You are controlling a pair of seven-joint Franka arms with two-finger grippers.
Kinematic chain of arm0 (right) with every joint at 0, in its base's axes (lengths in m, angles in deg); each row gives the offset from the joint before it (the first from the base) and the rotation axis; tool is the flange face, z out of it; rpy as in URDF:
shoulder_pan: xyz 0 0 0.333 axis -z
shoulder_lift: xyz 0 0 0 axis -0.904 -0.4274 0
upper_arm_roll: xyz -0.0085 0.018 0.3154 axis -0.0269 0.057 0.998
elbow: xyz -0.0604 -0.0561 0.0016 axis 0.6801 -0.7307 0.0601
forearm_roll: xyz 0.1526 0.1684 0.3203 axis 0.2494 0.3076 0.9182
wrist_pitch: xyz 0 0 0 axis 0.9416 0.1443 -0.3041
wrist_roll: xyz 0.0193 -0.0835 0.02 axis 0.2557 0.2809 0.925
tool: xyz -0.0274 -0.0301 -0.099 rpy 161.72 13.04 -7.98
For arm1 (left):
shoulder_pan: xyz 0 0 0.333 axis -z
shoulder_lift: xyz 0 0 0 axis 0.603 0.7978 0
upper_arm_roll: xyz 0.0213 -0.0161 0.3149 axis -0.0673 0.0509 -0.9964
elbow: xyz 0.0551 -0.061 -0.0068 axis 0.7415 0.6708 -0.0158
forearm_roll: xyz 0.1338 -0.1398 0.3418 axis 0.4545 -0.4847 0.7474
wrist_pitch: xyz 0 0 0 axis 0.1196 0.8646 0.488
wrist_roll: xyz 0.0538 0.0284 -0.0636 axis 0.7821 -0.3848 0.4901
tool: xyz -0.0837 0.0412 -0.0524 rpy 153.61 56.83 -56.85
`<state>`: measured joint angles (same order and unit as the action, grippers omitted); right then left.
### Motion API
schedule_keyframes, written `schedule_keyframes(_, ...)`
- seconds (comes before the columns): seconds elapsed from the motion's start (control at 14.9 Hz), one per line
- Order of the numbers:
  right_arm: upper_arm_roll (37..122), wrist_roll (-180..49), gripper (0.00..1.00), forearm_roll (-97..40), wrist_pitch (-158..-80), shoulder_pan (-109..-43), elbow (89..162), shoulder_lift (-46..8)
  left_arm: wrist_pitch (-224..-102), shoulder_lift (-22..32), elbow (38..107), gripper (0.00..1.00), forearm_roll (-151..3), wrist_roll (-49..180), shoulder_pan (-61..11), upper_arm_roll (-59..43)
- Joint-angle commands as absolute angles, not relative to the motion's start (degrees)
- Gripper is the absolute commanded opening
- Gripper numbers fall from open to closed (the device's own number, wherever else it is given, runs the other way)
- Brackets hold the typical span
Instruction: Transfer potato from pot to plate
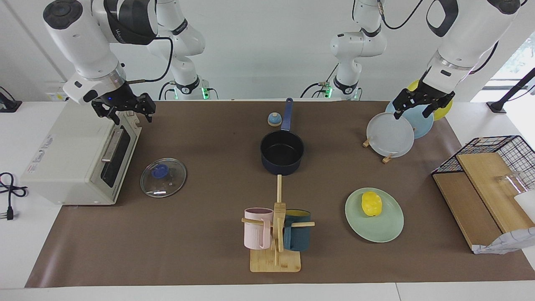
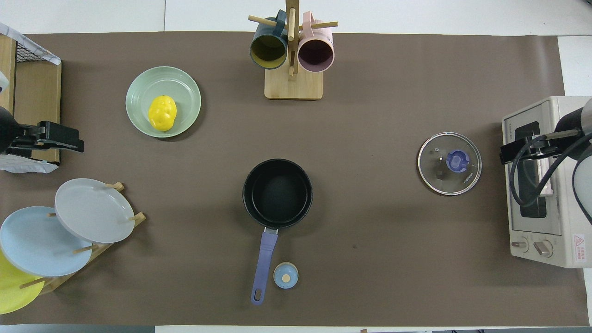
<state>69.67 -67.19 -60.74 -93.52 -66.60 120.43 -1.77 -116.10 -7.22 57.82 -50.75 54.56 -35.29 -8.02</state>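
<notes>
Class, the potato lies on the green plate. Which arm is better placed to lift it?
Left: the left hand hangs over the plate rack, at the same table end as the plate; the right hand is over the toaster oven.

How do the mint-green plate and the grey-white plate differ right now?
The mint-green plate lies flat on the table mat; the grey-white plate stands tilted in a wooden rack. The mint-green plate carries the potato; the grey-white plate carries nothing. The mint-green plate lies farther from the robots. Both are round and look similar in size.
</notes>
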Motion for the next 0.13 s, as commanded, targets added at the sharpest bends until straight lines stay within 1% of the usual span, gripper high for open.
schedule_keyframes(0.0,69.5,-68.2,1.00,-60.8,-92.3,-66.8,120.1,-1.4,-118.0,-7.8,59.4,1.00,-49.8,53.8,-35.1,-8.1)
schedule_keyframes(0.07,69.5,-68.2,1.00,-60.8,-92.3,-66.8,120.1,-1.4,-117.9,-8.1,59.7,1.00,-49.8,53.8,-35.1,-8.1)
